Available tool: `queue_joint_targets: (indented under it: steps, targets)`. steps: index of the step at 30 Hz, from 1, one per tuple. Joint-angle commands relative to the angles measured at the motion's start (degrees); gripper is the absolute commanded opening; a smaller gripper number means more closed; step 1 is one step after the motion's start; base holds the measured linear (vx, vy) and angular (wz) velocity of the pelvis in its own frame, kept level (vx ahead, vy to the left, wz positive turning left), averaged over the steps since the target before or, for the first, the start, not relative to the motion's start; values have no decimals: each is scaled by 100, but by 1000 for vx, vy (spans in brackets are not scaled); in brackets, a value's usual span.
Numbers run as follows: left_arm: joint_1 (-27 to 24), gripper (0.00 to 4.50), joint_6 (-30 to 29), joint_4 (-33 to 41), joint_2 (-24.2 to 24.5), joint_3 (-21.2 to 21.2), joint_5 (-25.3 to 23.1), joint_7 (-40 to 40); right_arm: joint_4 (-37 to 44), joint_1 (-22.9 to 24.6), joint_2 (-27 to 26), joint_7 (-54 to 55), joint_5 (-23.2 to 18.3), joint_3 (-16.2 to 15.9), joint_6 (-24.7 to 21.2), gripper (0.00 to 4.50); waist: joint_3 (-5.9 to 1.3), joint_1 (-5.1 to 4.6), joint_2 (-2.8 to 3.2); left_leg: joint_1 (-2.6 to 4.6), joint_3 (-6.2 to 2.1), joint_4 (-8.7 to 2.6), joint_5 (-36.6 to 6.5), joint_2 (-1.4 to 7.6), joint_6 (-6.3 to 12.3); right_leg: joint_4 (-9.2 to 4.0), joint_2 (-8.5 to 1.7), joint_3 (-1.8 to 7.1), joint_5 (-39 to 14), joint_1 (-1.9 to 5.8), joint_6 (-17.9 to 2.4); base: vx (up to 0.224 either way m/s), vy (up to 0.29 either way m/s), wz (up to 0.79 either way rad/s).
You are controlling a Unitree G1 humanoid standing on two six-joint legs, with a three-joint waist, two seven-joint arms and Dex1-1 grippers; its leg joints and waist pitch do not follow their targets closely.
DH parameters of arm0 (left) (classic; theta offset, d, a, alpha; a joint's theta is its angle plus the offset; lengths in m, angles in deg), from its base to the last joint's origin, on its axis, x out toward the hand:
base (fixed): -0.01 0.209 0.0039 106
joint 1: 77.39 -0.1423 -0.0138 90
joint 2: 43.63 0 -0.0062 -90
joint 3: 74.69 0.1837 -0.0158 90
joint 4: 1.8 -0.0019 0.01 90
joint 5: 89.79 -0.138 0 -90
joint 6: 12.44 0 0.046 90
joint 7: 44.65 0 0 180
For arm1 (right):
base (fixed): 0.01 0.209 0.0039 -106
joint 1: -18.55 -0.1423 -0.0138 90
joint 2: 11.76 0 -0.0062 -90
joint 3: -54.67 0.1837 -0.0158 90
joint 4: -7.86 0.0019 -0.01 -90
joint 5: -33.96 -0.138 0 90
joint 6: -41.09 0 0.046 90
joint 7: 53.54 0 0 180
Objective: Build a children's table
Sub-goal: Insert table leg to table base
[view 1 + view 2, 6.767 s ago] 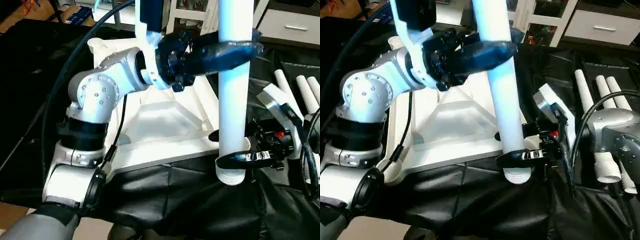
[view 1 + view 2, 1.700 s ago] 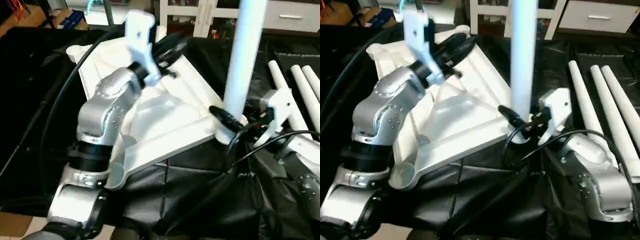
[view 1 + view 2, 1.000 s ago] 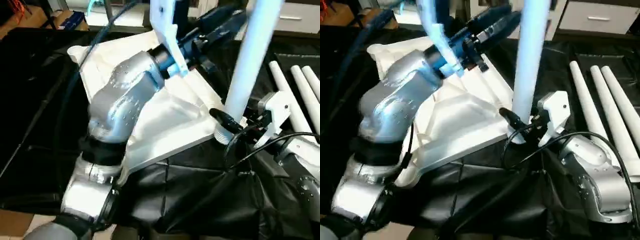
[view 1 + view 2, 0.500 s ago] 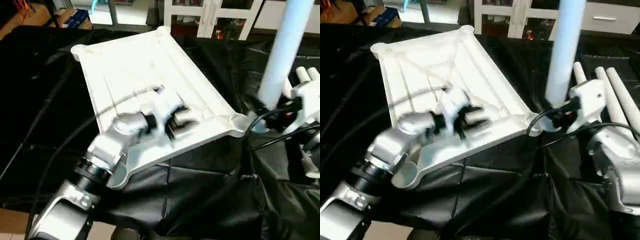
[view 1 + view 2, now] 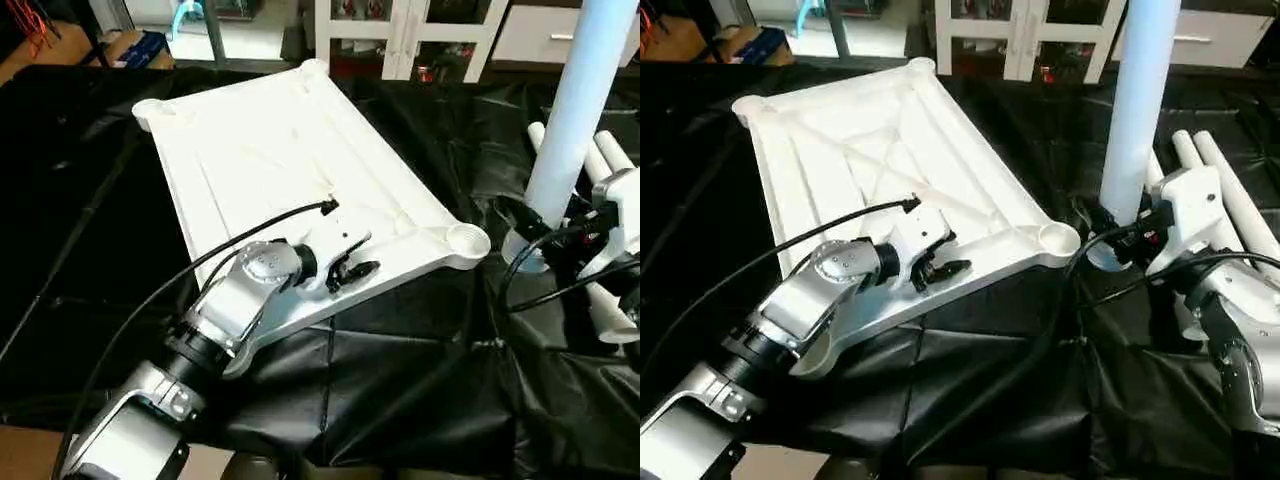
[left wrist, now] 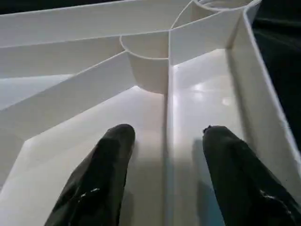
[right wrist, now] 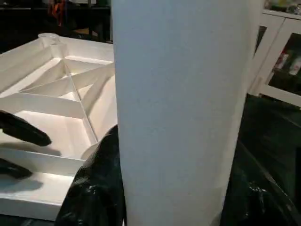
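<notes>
— Where is the table top (image 5: 260, 150)?
— Upside down on the black-covered worktop (image 5: 420, 370), ribs facing up.
— And the left tool (image 6: 164, 155)?
— Spread apart, empty, its fingers (image 6: 101, 181) straddling a rib near a corner socket (image 5: 466, 240).
— The right tool (image 5: 1118, 238)?
— Closed around an upright leg (image 5: 575, 120), just beside that corner. Spare legs (image 5: 1225, 200) lie behind.

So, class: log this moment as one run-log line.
left gripper: open, straddling a rib of the tabletop | right gripper: shut on upright leg beside corner socket
</notes>
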Motion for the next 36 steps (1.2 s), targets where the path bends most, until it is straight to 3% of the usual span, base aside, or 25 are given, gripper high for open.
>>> queue_joint_targets:
  steps: [1, 3, 7, 10, 15, 19, 22, 24, 25, 30, 33, 36]
  targets:
    - [-118, 230, -201, -193, 24, -68, 38, 155, 189, 35, 14, -86, -98, -21, 7, 186, -498, 7, -112, 306, -333, -523, -1954, 469, 69, -473, -327, 129, -1904, 136, -1063, 0, 0, 0]
    - [-132, 199, -259, -175, 20, -98, 88, 181, 190, 35, 19, -103, -107, -27, 1, 186, -497, 1, -111, 299, -337, -528, -1987, 466, 51, -471, -324, 125, -1961, 134, -1063, 0, 0, 0]
    - [-170, 173, -1037, -160, 35, -294, 604, 714, 203, 25, 48, -193, -172, -48, -28, 186, -493, -4, -125, 281, -341, -531, -1920, 455, 58, -460, -339, 125, -2022, 136, -1091, 0, 0, 0]
    - [-66, 154, -1184, -342, -12, -466, 641, 724, 187, -3, 49, -212, -165, -51, -33, 186, -497, -16, -138, 299, -324, -523, -1909, 448, 85, -476, -323, 129, -2017, 117, -1085, 0, 0, 0]
    - [36, 98, -780, -457, 353, -5, 46, 940, 155, -38, 69, -243, -162, -73, -9, 186, -493, -17, -136, 287, -340, -554, -1875, 475, 163, -485, -324, 136, -1962, 127, -991, 0, 0, 0]
    - [30, 68, -824, -372, 462, 122, -66, 1082, 144, -56, 71, -262, -161, -72, -7, 186, -467, -39, -138, 288, -355, -570, -2066, 473, 33, -509, -350, 133, -2336, 130, -938, 0, 0, 0]
    - [-11, 43, -721, -413, 580, 204, -208, 1145, 156, -61, 60, -260, -156, -81, -11, 186, -476, -38, -128, 304, -356, -592, -2043, 473, 6, -527, -338, 128, -2336, 126, -900, 0, 0, 0]
    - [-44, 26, -649, -447, 674, 207, -254, 1165, 164, -58, 54, -258, -152, -89, -5, 186, -478, -36, -125, 315, -350, -600, -2030, 474, 8, -532, -334, 124, -2271, 125, -910, 0, 0, 0]
    - [-55, 16, -623, -455, 705, 200, -264, 1182, 167, -56, 52, -257, -152, -91, -3, 186, -455, -36, -115, 340, -341, -610, -2151, 477, -28, -548, -322, 130, -2334, 89, -908, 0, 0, 0]
    - [-307, 0, -661, -140, 1146, 72, -212, 1481, 236, 11, 13, -248, -167, -111, -9, 186, -448, -58, -97, 302, -380, -642, -2325, 477, -133, -537, -342, 124, -2562, 109, -832, 0, 0, 0]
    - [-710, 0, -954, 494, 1679, -160, -132, 1585, 295, 54, -29, -234, -183, -152, -37, 186, -431, -117, -93, 249, -417, -675, -2412, 469, -186, -506, -340, 112, -2602, 121, -771, 0, 0, 0]
    - [-954, 0, -1033, 769, 1960, -283, -170, 1576, 295, 60, -69, -228, -185, -192, -36, 186, -425, -178, -98, 275, -411, -662, -2484, 462, -205, -518, -332, 130, -2625, 93, -761, 0, 0, 0]
